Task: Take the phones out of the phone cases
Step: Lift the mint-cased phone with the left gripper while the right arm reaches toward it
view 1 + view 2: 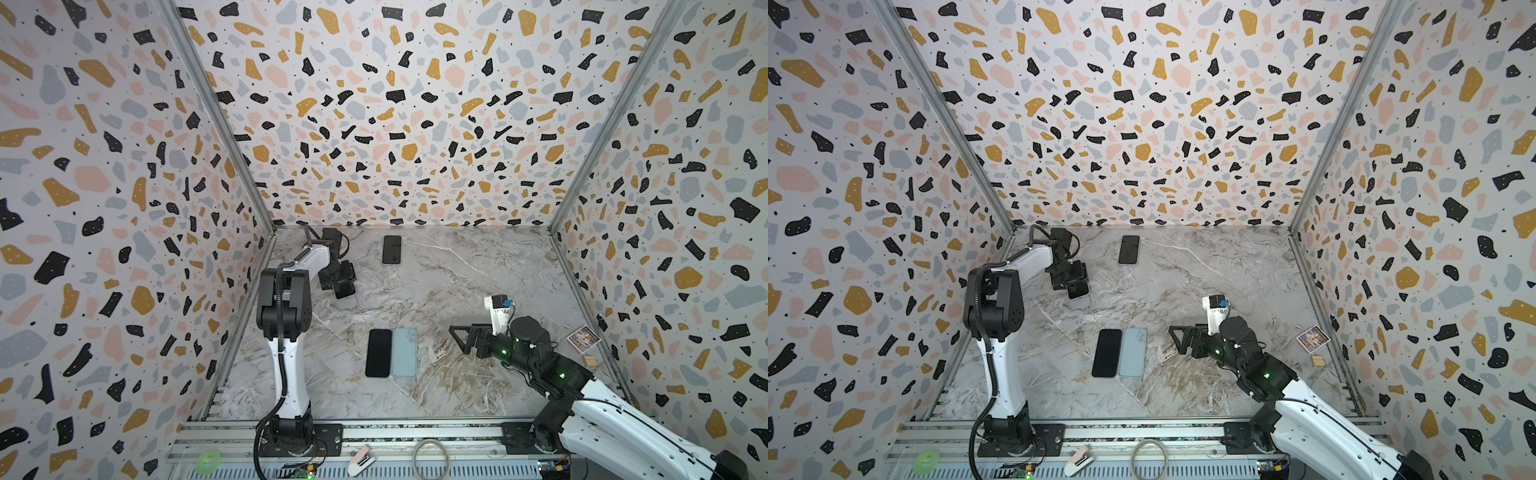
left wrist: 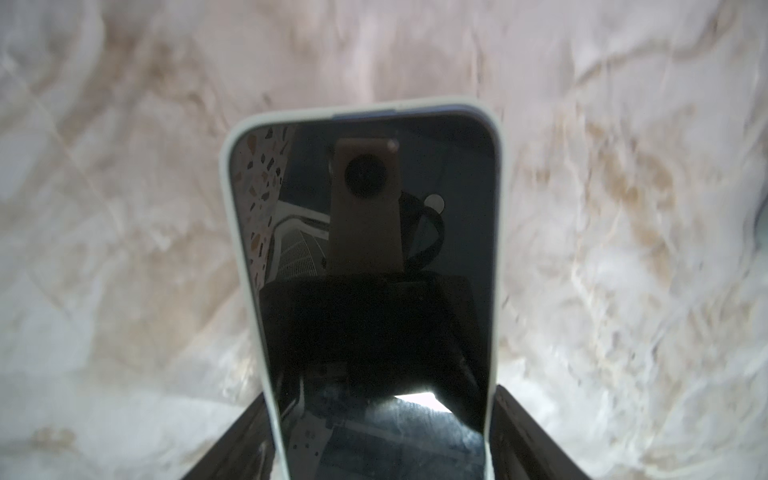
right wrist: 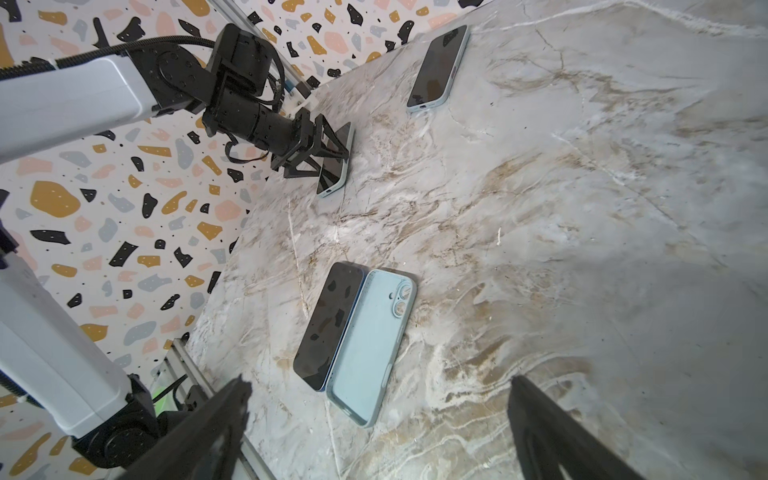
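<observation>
Near the far-left corner of the veined marble table (image 1: 478, 270), the left gripper (image 3: 332, 156) pinches a glossy black phone (image 2: 374, 291) by its long sides. The phone sits tilted in its matte, pale, round-cornered case (image 2: 237, 199). The right gripper (image 1: 459, 338) hangs spread wide toward the right edge, well apart from the phone.

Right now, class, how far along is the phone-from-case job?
Looks partly done: one dark phone lies beside a light blue case. In hand: the left end effector grips the held cased phone, not yet separated. Left: that one, plus a second cased phone at the back. The right end effector is open, empty.
</observation>
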Robot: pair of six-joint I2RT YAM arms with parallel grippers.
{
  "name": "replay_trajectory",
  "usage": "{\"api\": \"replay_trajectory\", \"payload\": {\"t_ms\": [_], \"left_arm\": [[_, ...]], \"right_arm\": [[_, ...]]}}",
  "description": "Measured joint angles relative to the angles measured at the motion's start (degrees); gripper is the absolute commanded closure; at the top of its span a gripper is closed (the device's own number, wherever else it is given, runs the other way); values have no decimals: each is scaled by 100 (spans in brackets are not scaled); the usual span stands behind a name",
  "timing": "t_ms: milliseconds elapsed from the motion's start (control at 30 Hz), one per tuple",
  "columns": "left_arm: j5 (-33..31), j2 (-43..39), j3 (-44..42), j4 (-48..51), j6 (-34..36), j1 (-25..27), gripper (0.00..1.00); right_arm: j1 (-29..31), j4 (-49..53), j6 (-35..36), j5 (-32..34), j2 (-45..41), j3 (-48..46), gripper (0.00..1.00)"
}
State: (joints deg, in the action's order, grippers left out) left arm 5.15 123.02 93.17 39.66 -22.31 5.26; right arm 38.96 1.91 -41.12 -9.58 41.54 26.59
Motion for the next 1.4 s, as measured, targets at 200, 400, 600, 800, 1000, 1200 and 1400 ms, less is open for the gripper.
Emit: {"api": "replay_trajectory", "payload": {"t_ms": [200,400,600,800,1000,1200,1400], "left_arm": [[144,-684,-660,-249,308,74,56],[151,-1165,-855,-431,479,315,57],[146,-1534,-981,-601,533,807,57],[146,-2000,-1189,-684,621,1438,58],[192,-2433,-1436,-824,654,1939,58],[295,-2702,-1665,-931,654,2236,58],[356,-2789,-1762,-1012,651,2463,59]], "right_arm": [[-595,-627,-136,-898,597,4,3],[-686,-857,-122,-1325,1239,284,4],[-811,-1071,-81,-1578,1821,758,4],[-1049,-1307,-61,-1884,2503,1213,5],[-1176,-1416,20,-2120,3209,1786,6],[-1235,-1687,37,-2350,3912,2277,8],[-1235,-2000,-68,-2603,4756,2787,12]]}}
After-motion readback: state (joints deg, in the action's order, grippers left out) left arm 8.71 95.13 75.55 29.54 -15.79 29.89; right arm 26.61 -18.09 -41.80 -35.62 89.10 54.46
